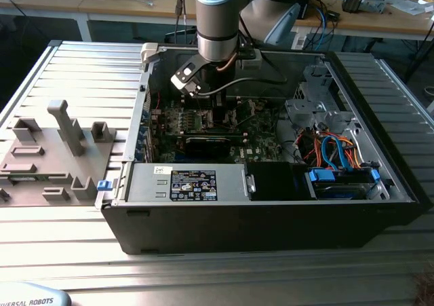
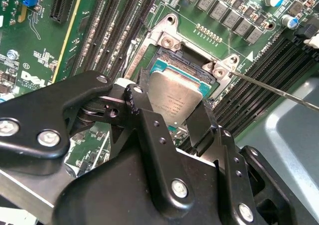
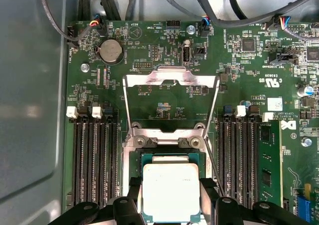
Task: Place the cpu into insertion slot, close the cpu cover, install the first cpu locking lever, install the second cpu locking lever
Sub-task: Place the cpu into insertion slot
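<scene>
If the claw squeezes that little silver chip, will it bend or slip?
Probably not bend: the cpu has a flat metal top and looks stiff. The claw grips only its thin edges, so it might slip. Small and flat, it is likely light and should not roll.

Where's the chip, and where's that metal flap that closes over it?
chip (image 3: pixel 171 192), first wrist view, middle of its silver top.
metal flap (image 3: pixel 172 77), first wrist view, cross bar at its free end.
</scene>
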Action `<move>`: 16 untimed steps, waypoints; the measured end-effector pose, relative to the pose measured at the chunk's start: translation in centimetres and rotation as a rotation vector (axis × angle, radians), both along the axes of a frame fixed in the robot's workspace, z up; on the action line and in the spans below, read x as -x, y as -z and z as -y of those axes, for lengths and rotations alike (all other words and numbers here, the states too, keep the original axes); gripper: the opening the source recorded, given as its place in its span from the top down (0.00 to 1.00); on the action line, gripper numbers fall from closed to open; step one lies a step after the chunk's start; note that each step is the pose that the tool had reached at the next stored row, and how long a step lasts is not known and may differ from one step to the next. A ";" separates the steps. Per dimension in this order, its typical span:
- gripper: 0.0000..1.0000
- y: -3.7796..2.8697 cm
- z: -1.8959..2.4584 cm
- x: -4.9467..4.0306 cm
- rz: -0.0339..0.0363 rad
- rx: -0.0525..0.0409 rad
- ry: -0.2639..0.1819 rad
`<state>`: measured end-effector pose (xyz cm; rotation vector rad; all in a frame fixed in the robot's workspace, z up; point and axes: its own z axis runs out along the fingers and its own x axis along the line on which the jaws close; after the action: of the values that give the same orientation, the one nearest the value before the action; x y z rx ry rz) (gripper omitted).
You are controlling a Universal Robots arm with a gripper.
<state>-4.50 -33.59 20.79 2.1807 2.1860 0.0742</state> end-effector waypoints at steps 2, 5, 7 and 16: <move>0.46 0.05 0.00 0.00 0.0001 -0.0001 0.000; 0.46 0.11 0.00 0.00 0.0000 0.0000 0.000; 0.46 0.14 0.00 0.00 0.0000 0.0000 0.000; 0.46 0.38 0.00 0.00 0.0001 -0.0001 0.000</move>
<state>-4.50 -33.58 20.41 2.1807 2.1860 0.0743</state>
